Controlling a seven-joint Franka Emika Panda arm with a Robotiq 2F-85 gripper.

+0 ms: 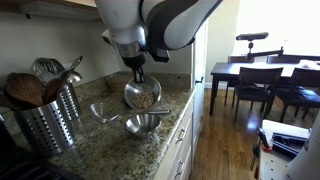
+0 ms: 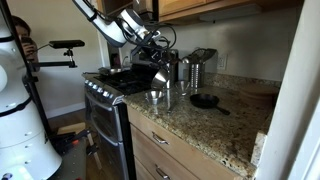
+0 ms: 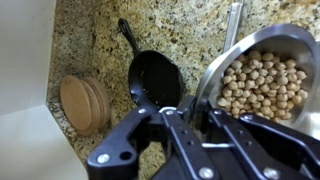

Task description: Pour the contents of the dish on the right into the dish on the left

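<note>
Steel dish (image 1: 143, 96), loaded with pale round chickpeas (image 3: 262, 82): raised clear of the counter and tilted steeply on edge, open face toward the exterior camera, contents inside
Gripper (image 1: 138, 74): jaws clamped on the upper rim of this dish; in the wrist view the rim sits right against the fingers
Second steel dish (image 1: 145, 124): upright on the speckled granite counter (image 1: 120, 152), directly beneath the tilted one; contents not discernible
Small clear bowl (image 1: 103, 111): just beside the second dish, on the side of the metal utensil holder (image 1: 50, 125) stocked with wooden spoons
Black mini skillet (image 3: 155, 78): flat on the granite beyond the gripper, near a round wooden piece (image 3: 82, 103)
Stove (image 2: 108, 85): at the counter's end in an exterior view
</note>
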